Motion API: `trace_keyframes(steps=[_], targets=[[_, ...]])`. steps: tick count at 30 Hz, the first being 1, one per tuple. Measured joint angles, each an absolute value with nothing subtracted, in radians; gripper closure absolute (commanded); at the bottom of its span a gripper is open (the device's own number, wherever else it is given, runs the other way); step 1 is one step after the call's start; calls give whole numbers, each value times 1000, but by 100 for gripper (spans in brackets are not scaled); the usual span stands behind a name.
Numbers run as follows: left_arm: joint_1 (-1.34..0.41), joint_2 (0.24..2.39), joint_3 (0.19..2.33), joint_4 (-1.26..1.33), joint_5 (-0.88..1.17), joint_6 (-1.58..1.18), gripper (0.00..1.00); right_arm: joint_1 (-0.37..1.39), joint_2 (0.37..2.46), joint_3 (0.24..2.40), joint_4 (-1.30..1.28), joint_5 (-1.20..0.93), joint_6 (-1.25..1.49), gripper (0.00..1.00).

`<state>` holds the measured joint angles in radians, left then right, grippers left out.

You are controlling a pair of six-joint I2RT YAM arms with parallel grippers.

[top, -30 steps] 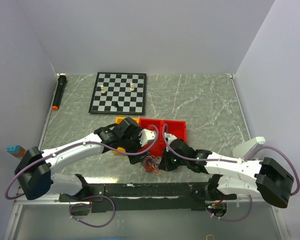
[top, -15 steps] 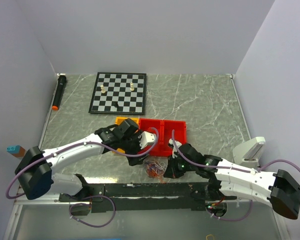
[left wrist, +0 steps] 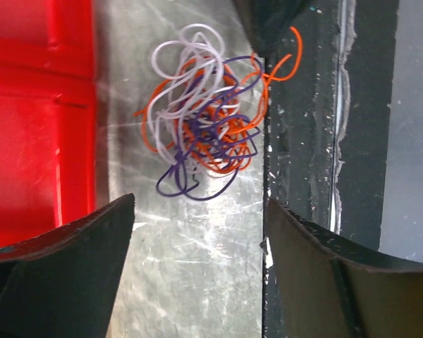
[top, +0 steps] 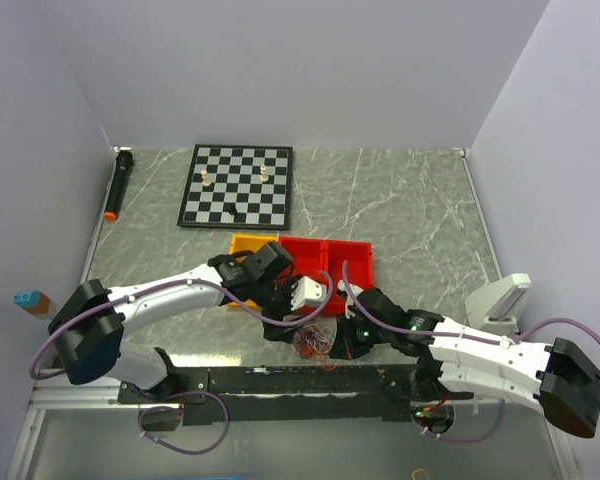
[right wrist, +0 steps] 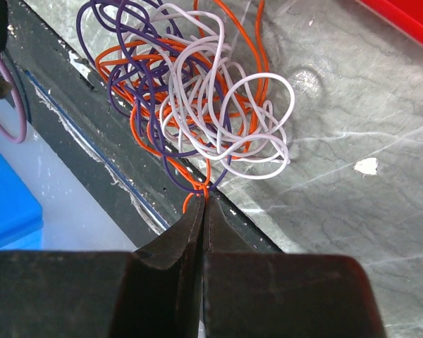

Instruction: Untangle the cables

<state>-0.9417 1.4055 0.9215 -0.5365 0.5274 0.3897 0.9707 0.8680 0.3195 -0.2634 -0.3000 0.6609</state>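
Right claw (right wrist: 203, 208) clenched on a thin orange strand of the looped, glossy cables (right wrist: 197, 98); left claw (left wrist: 197, 236) spread wide.

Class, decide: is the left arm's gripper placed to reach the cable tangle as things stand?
Probably yes. The left gripper is open, the cable tangle lies just ahead between its fingers, nothing between. The right gripper pinches one orange strand at the far edge.

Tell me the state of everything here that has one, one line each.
Tangle of thin orange, white and purple cables: knotted together in one clump.
Left gripper: open, holding nothing.
Right gripper: shut on the orange cable.
Red plastic bins: visible parts empty.
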Motion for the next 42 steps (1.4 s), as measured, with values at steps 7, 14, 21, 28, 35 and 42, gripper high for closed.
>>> trace_keyframes(steps=[7,14,21,28,35,42], targets=[[-961,1440,927,-538,558,456,62,970,882,319,-248,-305,662,100],[-964,1459,921,-516,576,537,73,970,881,319,-240,-305,665,100],[-965,1499,920,-480,583,558,63,970,876,319,-236,-308,666,100],[-968,1510,919,-447,578,565,55,970,875,319,-222,-308,678,100],[-984,1547,918,-427,578,569,63,970,865,319,-224,-307,684,100],[-997,1555,900,-425,564,588,99,970,839,319,-234,-300,691,100]])
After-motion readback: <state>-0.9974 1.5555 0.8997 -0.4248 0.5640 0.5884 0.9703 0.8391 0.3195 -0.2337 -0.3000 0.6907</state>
